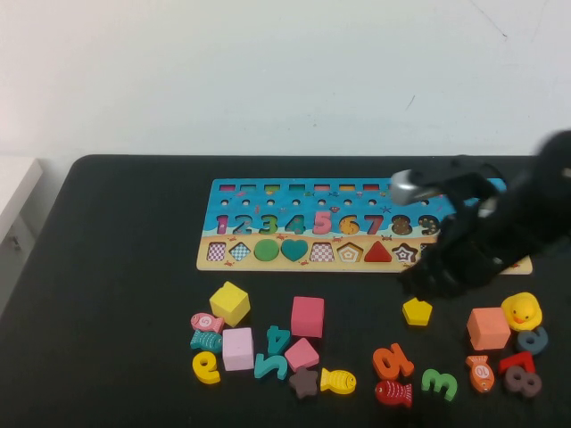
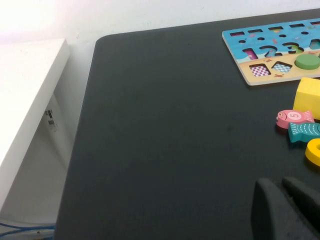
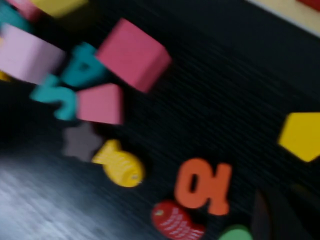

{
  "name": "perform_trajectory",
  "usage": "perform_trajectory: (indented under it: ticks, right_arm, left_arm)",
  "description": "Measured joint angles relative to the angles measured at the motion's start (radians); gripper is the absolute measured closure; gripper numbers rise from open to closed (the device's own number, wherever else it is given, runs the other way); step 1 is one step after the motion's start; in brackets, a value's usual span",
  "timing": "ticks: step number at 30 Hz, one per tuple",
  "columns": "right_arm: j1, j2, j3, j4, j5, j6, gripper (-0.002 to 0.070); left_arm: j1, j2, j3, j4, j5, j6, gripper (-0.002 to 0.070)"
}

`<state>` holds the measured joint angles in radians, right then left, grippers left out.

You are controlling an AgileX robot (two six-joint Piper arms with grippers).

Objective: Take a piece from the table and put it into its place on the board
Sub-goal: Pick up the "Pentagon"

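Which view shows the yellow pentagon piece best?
The high view: the piece lies whole on the table, just beyond the right gripper. The right wrist view cuts it at the edge, blurred; the left wrist view misses it.

We see the small flat yellow wooden pentagon (image 1: pixel 417 311) lying on the matte black tabletop (image 1: pixel 116 294), just beside our dark right gripper's (image 1: pixel 419 283) fingertips. The long wooden puzzle board (image 1: pixel 268 234) behind the fingers has a blue top band with multicoloured numbers and a sandy lower strip, some slots checkered purple and white. Left of the pentagon lie an orange number ten (image 3: pixel 204 185) and a yellow fish (image 3: pixel 119 164).
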<state>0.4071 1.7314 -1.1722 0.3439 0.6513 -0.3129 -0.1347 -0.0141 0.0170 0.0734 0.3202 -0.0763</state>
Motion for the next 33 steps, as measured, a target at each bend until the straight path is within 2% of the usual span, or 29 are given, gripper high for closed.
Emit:
perform_trajectory:
  ticks: [2,4,8,11,21,24,28,33]
  right_arm:
    - [0.014,0.07,-0.089,-0.093,0.074,0.079,0.0533]
    - [0.02,0.126,-0.159,-0.151,0.129,0.139,0.0423]
    - [0.021,0.224,-0.257,-0.197,0.163,0.205,0.0225]
    - [0.021,0.275,-0.297,-0.205,0.165,0.238,0.0173]
    - [0.021,0.408,-0.315,-0.287,0.15,0.348,0.0162]
    - [0.021,0.424,-0.32,-0.287,0.15,0.358,0.0206]
    - [0.021,0.426,-0.322,-0.287,0.15,0.358,0.03]
    - [0.021,0.426,-0.322,-0.287,0.148,0.358,0.0307]
  left_arm:
    - [0.0,0.0,0.0,0.0,0.0,0.0,0.0676]
    - [0.0,0.0,0.0,0.0,0.0,-0.002,0.0676]
    - [0.0,0.0,0.0,0.0,0.0,-0.002,0.0676]
    - [0.0,0.0,0.0,0.0,0.0,-0.002,0.0676]
    - [0.0,0.0,0.0,0.0,0.0,-0.002,0.0676]
    - [0.0,0.0,0.0,0.0,0.0,-0.002,0.0676]
    - [0.0,0.0,0.0,0.0,0.0,-0.002,0.0676]
    - [0.0,0.0,0.0,0.0,0.0,-0.002,0.0676]
